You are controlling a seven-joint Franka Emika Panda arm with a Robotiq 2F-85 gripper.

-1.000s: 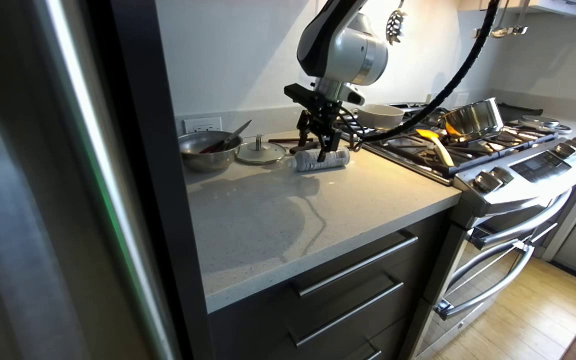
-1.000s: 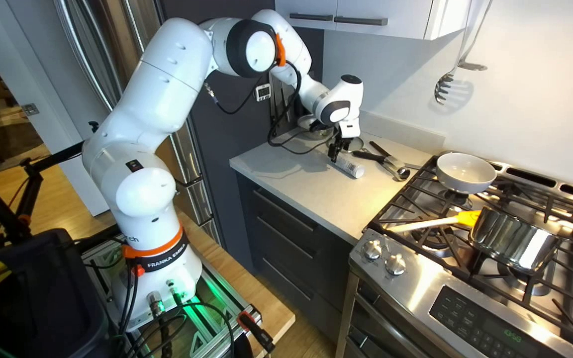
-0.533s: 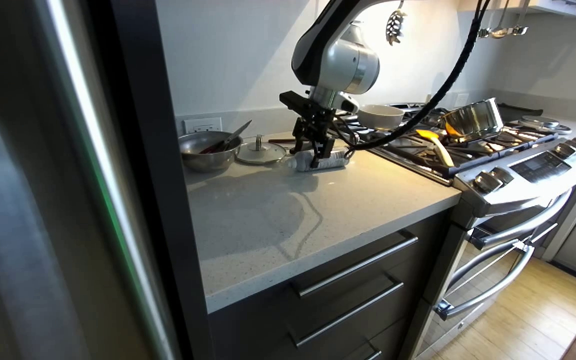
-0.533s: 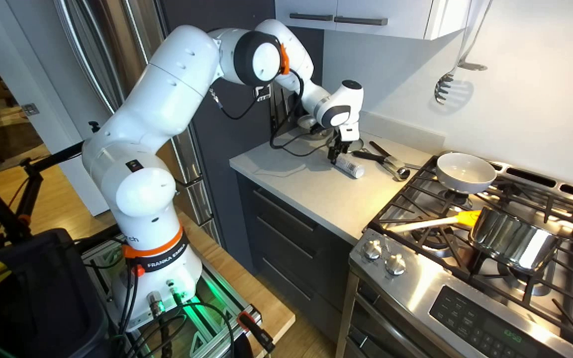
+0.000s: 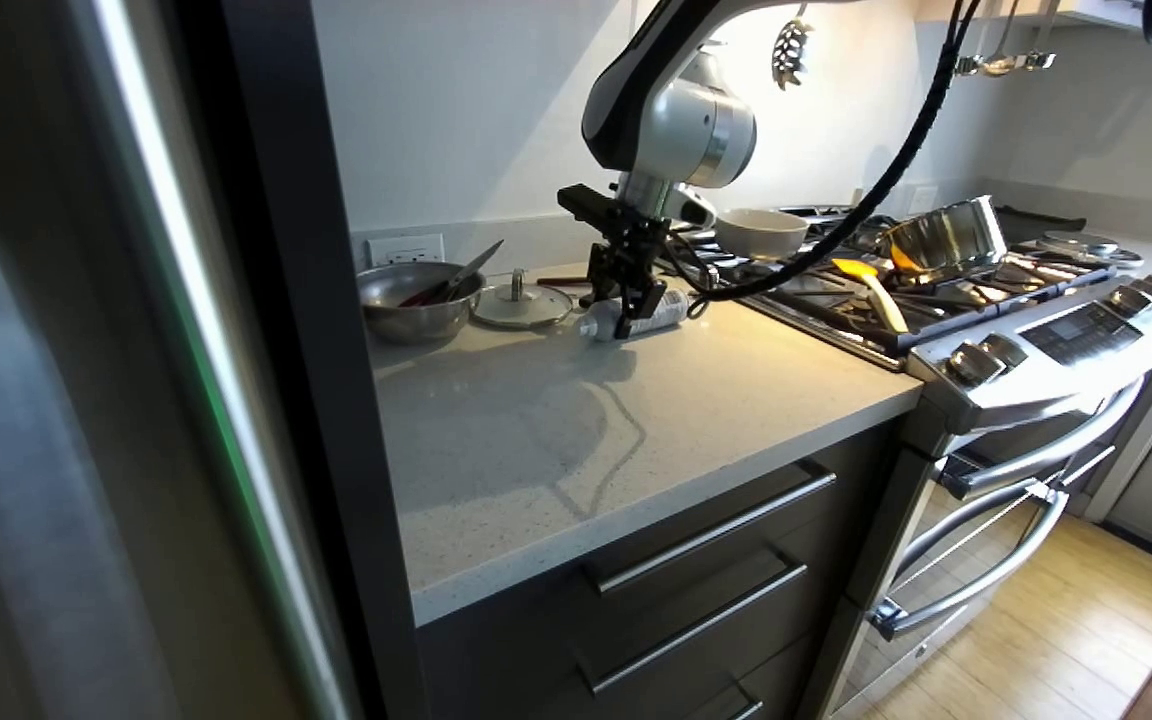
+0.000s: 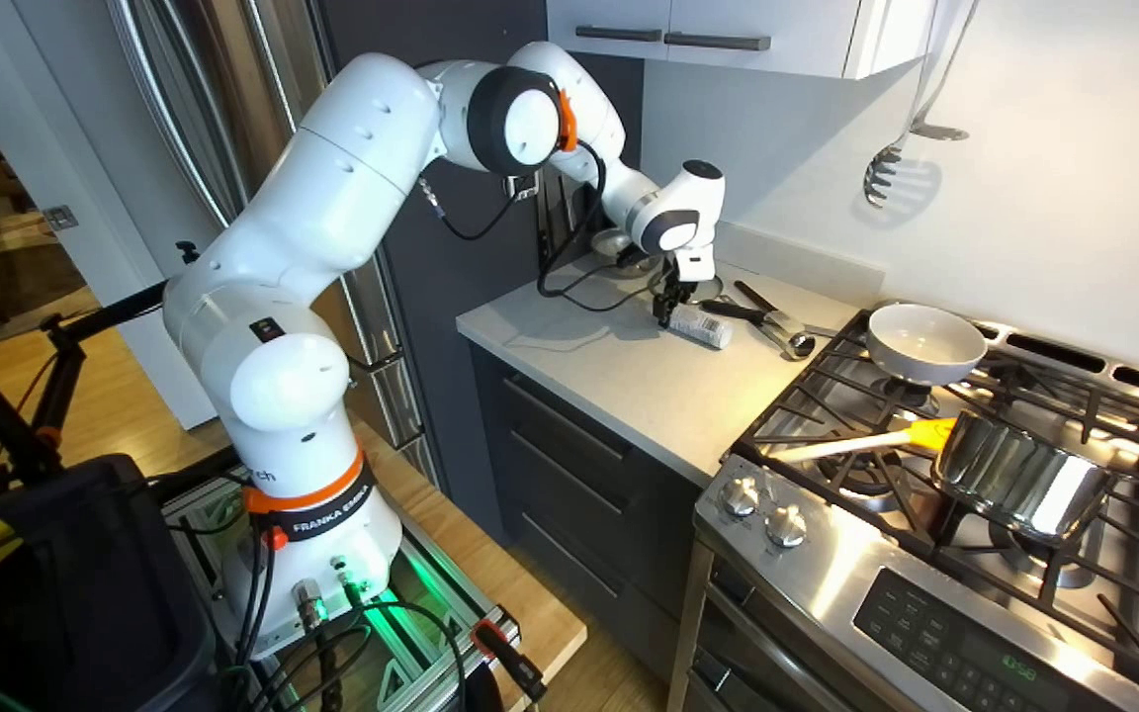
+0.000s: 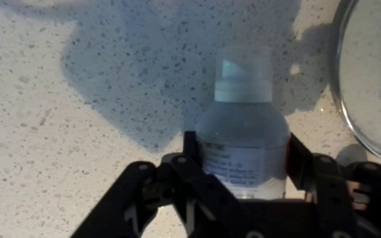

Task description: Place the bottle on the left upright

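The bottle (image 7: 243, 122) lies on its side on the speckled counter (image 5: 496, 430), grey and translucent with a clear cap and a printed label. In the wrist view its cap points away from my gripper (image 7: 241, 148), whose black fingers (image 7: 190, 145) press against both sides of the labelled body near the shoulder. Both exterior views show the gripper (image 5: 612, 312) around the bottle's cap half, with the bottle (image 6: 701, 326) still resting on the counter. The bottle's base end is hidden by the gripper in the wrist view.
Beside the cap end is a glass lid (image 5: 521, 307), and past it a metal bowl (image 5: 414, 312) with a knife in it. Dark-handled utensils (image 6: 736, 311) lie behind the bottle. A stove with a white bowl (image 6: 925, 343) and a steel pot (image 6: 1019, 480) adjoins the counter.
My gripper has moved down and toward the bottle's cap end, and its fingers have come together on the body. The bottle has turned slightly on the counter.
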